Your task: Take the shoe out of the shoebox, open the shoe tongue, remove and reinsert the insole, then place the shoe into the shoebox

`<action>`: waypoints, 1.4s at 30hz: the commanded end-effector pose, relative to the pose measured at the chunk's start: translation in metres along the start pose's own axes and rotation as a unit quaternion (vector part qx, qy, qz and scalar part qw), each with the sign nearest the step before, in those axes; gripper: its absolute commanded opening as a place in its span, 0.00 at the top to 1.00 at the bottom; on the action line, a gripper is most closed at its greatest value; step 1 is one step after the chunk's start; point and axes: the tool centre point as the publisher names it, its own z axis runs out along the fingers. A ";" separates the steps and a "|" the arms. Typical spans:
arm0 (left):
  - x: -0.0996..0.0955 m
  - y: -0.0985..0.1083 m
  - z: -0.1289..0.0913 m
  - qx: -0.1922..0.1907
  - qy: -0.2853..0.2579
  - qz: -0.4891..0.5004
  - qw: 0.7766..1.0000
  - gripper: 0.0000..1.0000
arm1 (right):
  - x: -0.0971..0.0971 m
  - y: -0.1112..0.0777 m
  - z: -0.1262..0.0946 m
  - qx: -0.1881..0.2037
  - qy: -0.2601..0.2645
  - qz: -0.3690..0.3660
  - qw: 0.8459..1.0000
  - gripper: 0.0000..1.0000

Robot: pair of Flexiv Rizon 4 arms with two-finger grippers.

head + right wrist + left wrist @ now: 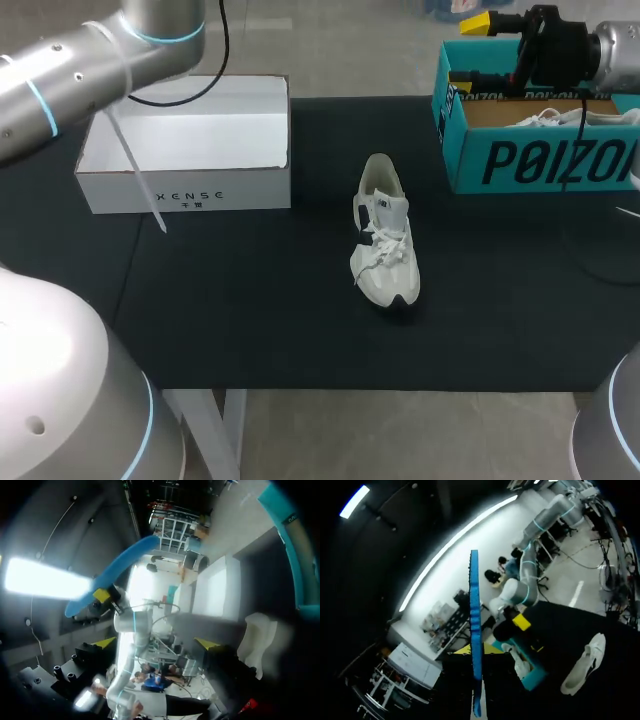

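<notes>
Seemingly, blue insole (475, 605) in left gripper (476, 651)

Even overhead light, soft shadow under shoe (384, 232), dim wrist views

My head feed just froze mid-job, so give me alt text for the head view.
A white shoe sits alone mid-table on the black mat, outside both boxes. An open white box stands back left beneath the left arm; back right, the right gripper hangs open over a teal shoebox holding what looks like another shoe.
</notes>
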 end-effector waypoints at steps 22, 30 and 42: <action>0.052 -0.007 0.020 -0.101 0.052 0.417 0.902 1.00 | 0.000 0.000 0.001 -0.001 0.000 0.000 1.000 0.00; 0.052 -0.007 0.020 -0.101 0.052 0.417 0.902 1.00 | 0.000 0.000 0.001 -0.001 0.000 0.000 1.000 0.00; 0.081 0.010 0.016 -0.042 0.001 0.454 0.890 1.00 | 0.002 0.000 0.001 -0.001 0.000 -0.002 1.000 0.00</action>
